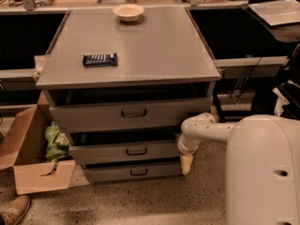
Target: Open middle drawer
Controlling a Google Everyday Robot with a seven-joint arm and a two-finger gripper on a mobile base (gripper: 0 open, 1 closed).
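The grey cabinet (pixel 140 55) has three drawers. The middle drawer (pixel 108 153) has a medium-height front and a small dark loop handle (pixel 136 151) at its centre, with a dark gap above the front. My gripper (pixel 186 163) hangs downward from the white arm (pixel 199 129), by the right end of the middle drawer's front. It is well to the right of the handle and holds nothing that I can see.
The tallest drawer (pixel 93 116) is above, the narrowest (pixel 112 172) below. A dark snack bar (pixel 100 59) and a bowl (pixel 128 12) lie on the cabinet top. An open cardboard box (pixel 28 149) holding a green bag (pixel 55 142) stands on the floor at left. A shoe (pixel 11 211) is at bottom left.
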